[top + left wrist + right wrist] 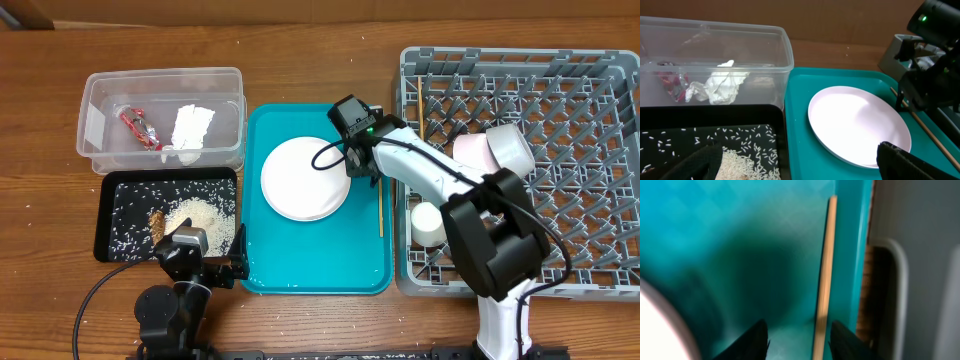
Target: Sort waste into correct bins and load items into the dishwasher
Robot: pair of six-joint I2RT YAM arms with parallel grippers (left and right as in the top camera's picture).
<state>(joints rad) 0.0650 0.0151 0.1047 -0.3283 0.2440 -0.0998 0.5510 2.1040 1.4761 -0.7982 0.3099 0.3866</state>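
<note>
Right wrist view: the right gripper (797, 341) hangs with its fingers spread, empty, either side of a wooden chopstick (825, 270). The chopstick lies on the teal tray (740, 220), just beside the grey dish rack (925, 255). The left gripper (800, 167) is likewise spread, over the black tray (690, 131).

Clear plastic tub (163, 118); glossy teal tray (300, 260); wooden chopstick (824, 275); grey plastic rack (580, 130).
</note>
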